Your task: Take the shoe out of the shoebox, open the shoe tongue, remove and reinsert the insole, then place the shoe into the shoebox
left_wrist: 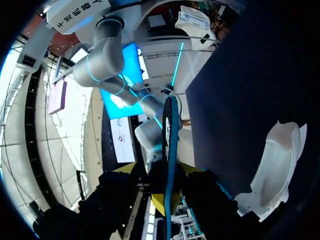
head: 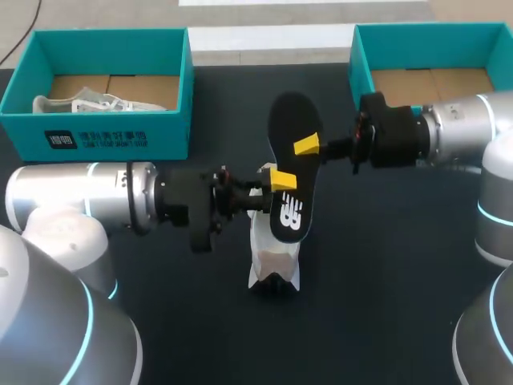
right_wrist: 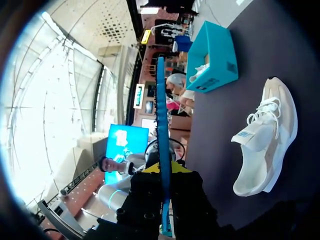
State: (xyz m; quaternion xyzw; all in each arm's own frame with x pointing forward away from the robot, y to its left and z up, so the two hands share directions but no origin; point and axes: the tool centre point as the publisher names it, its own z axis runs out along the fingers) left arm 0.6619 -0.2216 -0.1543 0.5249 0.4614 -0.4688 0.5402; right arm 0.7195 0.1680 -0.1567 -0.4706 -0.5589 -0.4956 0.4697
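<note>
The left fingers [head: 282, 180] and right fingers [head: 306, 146] both pinch the black insole [head: 290, 172] above the white shoe [head: 274, 249]; light and bendy, it is probably best held by its edges.

Noted a white logo [head: 291, 213] printed on the black insole [head: 289, 120], toward its lower end. Spotted a dark label [head: 94, 140] with pale characters on the front wall of the left teal shoebox [head: 170, 136], too small to make out.
</note>
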